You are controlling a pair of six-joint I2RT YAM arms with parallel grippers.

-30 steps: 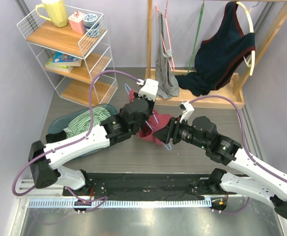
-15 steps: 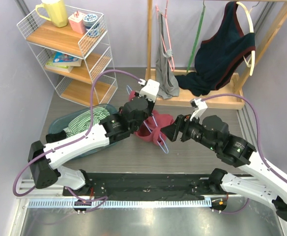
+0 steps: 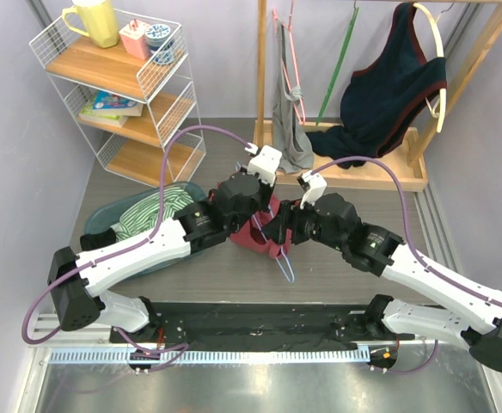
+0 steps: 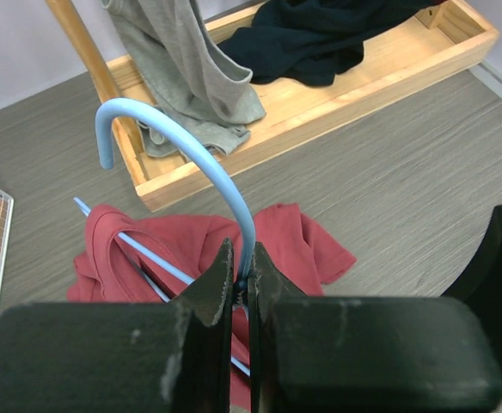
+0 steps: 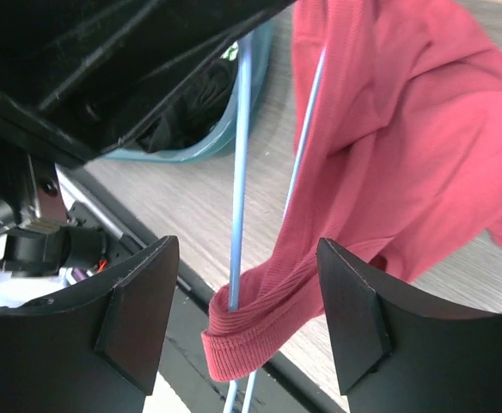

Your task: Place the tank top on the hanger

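Observation:
My left gripper (image 4: 244,262) is shut on the neck of the light-blue hanger (image 4: 201,155), just below its hook, and holds it above the table. The maroon tank top (image 4: 298,245) hangs on the hanger, with one ribbed strap looped over a hanger arm (image 5: 260,314). In the top view the tank top (image 3: 255,234) is bunched between the two grippers and the hanger's lower corner (image 3: 285,268) sticks out below it. My right gripper (image 5: 253,318) is open, its fingers on either side of the looped strap without closing on it; it also shows in the top view (image 3: 278,225).
A wooden rack (image 3: 367,176) at the back holds a grey garment (image 3: 290,129), a navy garment (image 3: 388,95), a pink hanger (image 3: 292,60) and a green hanger (image 3: 337,69). A teal basket of clothes (image 3: 152,211) sits left. A wire shelf (image 3: 122,86) stands far left.
My right gripper has moved left, in toward the tank top and the left gripper. The hanger's lower corner has swung down toward the near edge. The left gripper keeps its hold.

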